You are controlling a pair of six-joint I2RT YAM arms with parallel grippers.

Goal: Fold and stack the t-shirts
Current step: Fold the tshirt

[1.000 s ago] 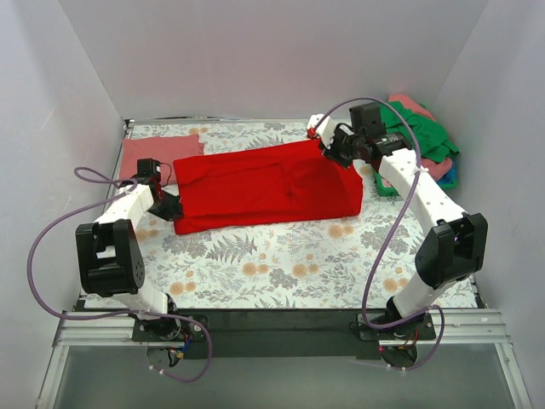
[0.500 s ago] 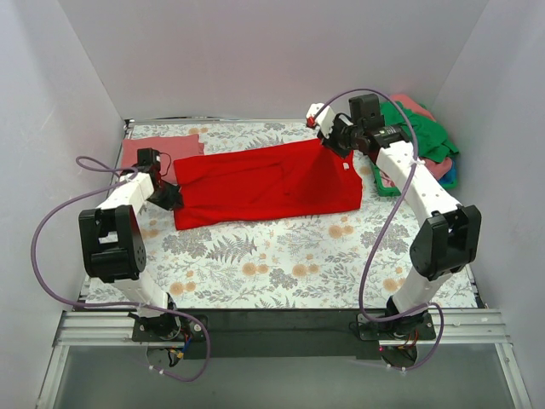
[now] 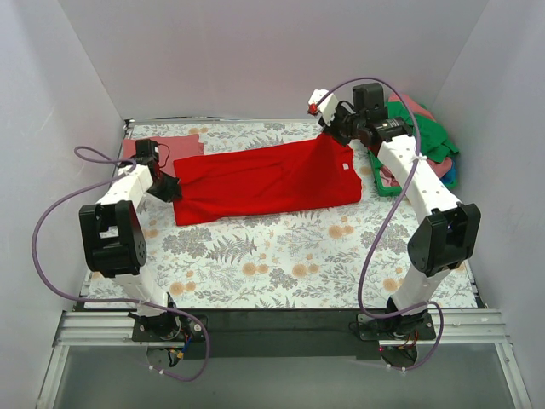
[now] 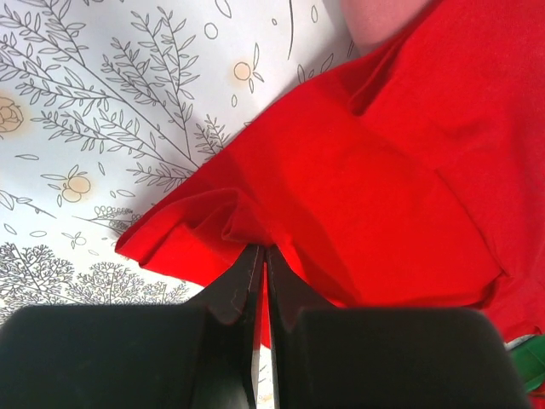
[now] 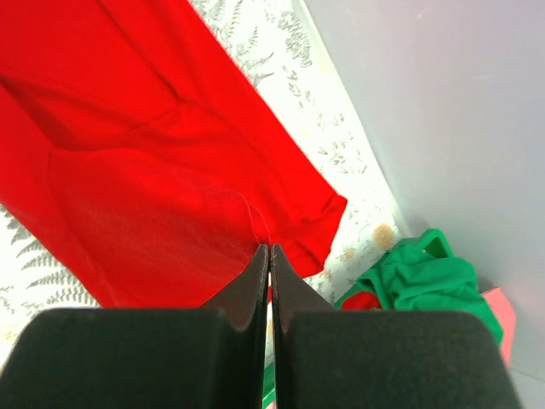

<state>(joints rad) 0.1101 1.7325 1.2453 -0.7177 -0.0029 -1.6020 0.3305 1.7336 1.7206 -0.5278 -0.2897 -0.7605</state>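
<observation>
Red t-shirt (image 3: 268, 179) held at both ends, part-way through its fold

My left gripper (image 3: 167, 189) is pinched tight on the shirt's left edge, low over the floral tablecloth (image 3: 281, 256). My right gripper (image 3: 329, 135) is clamped on its far right corner, raised well up so the cloth slopes up to it. The shirt lies lengthwise across the middle of the table, looking doubled over once. A salmon-pink t-shirt (image 3: 153, 150) sits folded at the far left, just behind my left gripper, and the green t-shirt (image 3: 423, 132) is heaped with others at the far right. Next, I judge, my right gripper must let go and grip anew while my left keeps its hold, before laying one edge over the other without bunching
</observation>
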